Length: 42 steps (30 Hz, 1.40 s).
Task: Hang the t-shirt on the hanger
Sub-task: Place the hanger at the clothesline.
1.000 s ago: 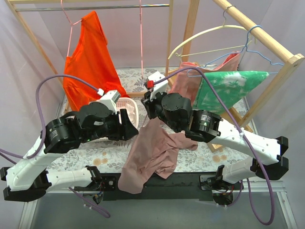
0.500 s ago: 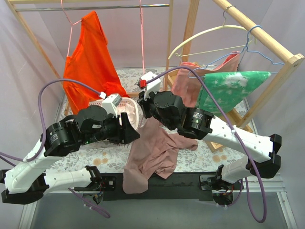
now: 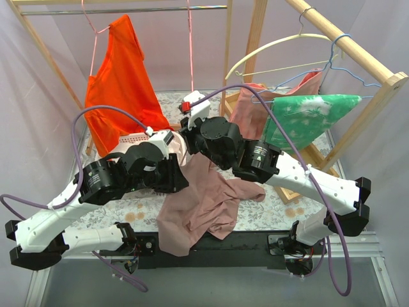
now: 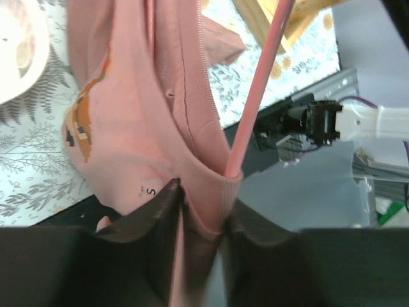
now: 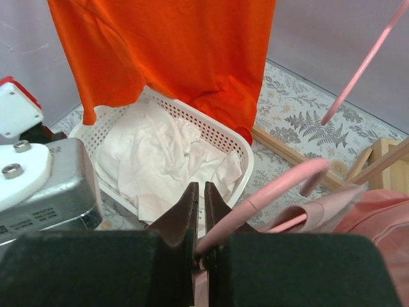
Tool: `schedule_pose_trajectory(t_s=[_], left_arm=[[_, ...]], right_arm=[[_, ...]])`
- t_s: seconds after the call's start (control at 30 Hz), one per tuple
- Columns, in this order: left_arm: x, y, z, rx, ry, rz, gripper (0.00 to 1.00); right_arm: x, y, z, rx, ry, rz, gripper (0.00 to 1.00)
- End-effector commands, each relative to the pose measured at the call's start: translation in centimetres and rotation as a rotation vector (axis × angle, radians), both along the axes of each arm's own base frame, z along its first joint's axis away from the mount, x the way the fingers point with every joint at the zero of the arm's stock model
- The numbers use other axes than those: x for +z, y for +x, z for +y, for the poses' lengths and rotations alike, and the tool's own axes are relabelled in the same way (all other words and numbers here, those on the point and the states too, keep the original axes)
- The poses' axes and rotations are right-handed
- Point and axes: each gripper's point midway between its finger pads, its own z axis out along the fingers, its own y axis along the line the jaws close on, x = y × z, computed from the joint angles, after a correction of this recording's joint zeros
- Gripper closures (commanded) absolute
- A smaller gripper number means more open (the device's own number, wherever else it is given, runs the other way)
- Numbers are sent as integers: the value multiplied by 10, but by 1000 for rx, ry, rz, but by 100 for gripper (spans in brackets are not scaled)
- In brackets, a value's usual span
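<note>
The mauve-pink t-shirt (image 3: 206, 203) hangs between the two arms, its lower part draped over the table's front edge. My left gripper (image 4: 201, 206) is closing on its ribbed collar (image 4: 214, 192), where a size tag shows. One pink arm of the hanger (image 4: 261, 89) runs down into the collar opening. My right gripper (image 5: 199, 193) is shut on the thin pink hanger (image 5: 271, 194) near its curved hook, above the basket. In the top view both grippers, the left (image 3: 179, 181) and the right (image 3: 192, 142), are largely hidden by the arms.
A white basket (image 5: 245, 153) of white cloth sits at the left rear. The orange shirt (image 3: 121, 83) hangs behind it. A cream hanger (image 3: 275, 48), a blue wire hanger (image 3: 348, 64), a salmon shirt (image 3: 249, 109) and a green cloth (image 3: 307, 118) hang on the wooden rack at right.
The left gripper has moved down, and the right has shifted a little to the left. The t-shirt hangs about where it was. The left gripper has closed further; the right grip is unchanged.
</note>
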Motion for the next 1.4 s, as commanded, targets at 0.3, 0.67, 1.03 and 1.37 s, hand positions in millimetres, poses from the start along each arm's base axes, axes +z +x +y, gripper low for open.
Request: schedule_pose_trajectory(t_s=[0.3, 0.67, 1.03, 1.37], left_arm=[[11, 33, 38, 210, 68, -148, 100], [4, 39, 60, 339, 60, -159, 100], [128, 62, 86, 487, -33, -356, 100], [230, 116, 63, 580, -29, -663, 100]], right_arm=[[23, -5, 6, 41, 76, -9, 99], [18, -9, -8, 47, 84, -6, 29], [-21, -18, -88, -126, 130, 105, 25], [-46, -34, -110, -102, 122, 166, 25]])
